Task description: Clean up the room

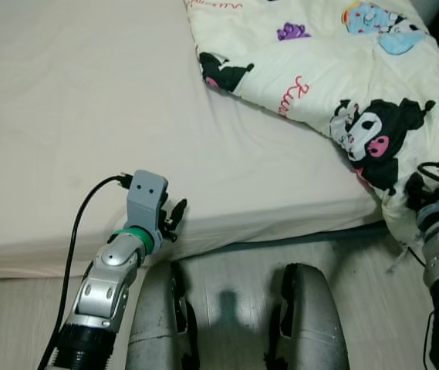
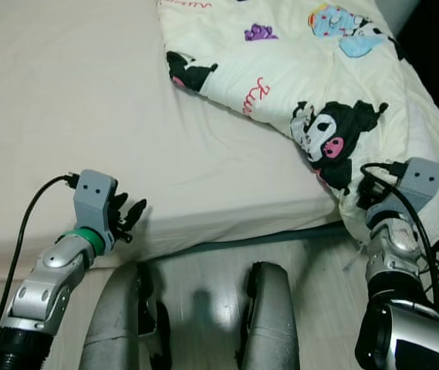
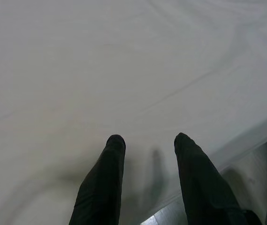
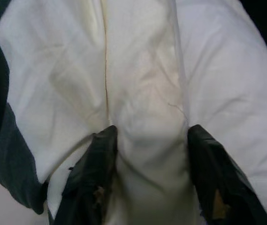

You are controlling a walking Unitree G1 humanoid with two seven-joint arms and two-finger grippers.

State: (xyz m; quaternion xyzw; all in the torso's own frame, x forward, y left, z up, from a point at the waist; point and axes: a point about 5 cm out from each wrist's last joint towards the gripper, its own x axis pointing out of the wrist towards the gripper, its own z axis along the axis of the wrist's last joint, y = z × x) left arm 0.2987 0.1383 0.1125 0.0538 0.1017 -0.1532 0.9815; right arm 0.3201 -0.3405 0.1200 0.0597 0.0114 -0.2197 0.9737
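Cream cartoon-print quilt [image 2: 319, 85] droops off the bed's [image 1: 88, 116] right corner; the right gripper [image 4: 149, 154] straddles a fold, unclosed. Left gripper [image 3: 147, 154] hovers open, empty. Next: pinch, pull flat.

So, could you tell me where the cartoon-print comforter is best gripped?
At the corner of the comforter hanging over the bed's right edge, coming from the robot's right: there the fabric bunches into a fold, and the right gripper already straddles one.
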